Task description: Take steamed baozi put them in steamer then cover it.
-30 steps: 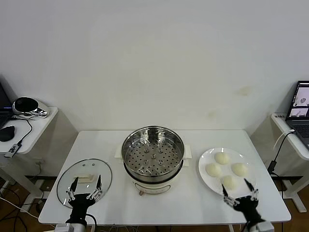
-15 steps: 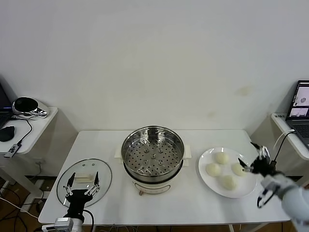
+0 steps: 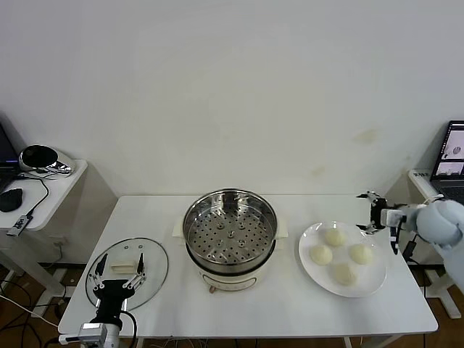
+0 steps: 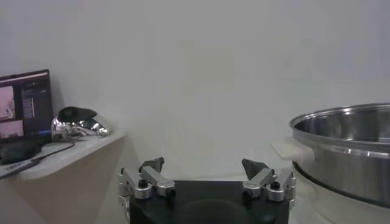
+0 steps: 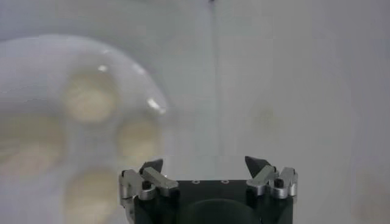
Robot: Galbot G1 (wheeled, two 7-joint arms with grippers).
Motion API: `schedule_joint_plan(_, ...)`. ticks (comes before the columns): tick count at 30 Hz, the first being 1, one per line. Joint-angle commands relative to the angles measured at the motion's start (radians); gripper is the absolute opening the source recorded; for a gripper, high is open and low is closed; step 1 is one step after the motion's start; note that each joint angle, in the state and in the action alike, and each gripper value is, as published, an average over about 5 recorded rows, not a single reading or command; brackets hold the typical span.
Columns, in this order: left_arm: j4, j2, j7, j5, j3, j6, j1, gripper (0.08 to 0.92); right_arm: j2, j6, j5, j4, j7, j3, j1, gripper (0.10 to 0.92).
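The steamer (image 3: 228,235), a shiny steel pot with a perforated tray on a white base, stands open at the table's centre; its wall shows in the left wrist view (image 4: 347,152). Four cream baozi (image 3: 334,237) lie on a white plate (image 3: 307,272) to its right, blurred in the right wrist view (image 5: 91,97). The glass cover (image 3: 156,272) lies flat at front left. My right gripper (image 3: 372,212) hovers open and empty just beyond the plate's far right edge (image 5: 206,165). My left gripper (image 3: 118,262) is open and empty, raised at the front over the cover (image 4: 203,165).
A side table (image 3: 43,192) with a headset and a mouse stands to the left, also in the left wrist view (image 4: 76,122). A laptop (image 3: 451,156) and a hanging cable are on the right. The wall is close behind the table.
My right gripper has swung from the table's front edge to the plate's far right side. My left gripper has barely moved at the front left.
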Motion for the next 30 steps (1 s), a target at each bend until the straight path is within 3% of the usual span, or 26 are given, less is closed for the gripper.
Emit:
schedule_joint_plan(1,-0.003,0.001,-0.001,0.012,-0.008,0.001,0.001,0.823,-0.009,0.017,0.059,-0.157,-0.209,-0.32,0.25,0.823)
schedule_joint_plan(15,-0.006,0.006,0.002,0.008,-0.042,-0.007,0.014,0.823,0.26,0.081,-0.034,-0.366,-0.167,-0.427,0.327,0.823)
schedule_joint_plan(30,-0.006,-0.001,-0.007,0.012,-0.051,-0.021,0.011,0.823,0.336,0.081,-0.139,-0.492,-0.119,-0.403,0.314,0.823)
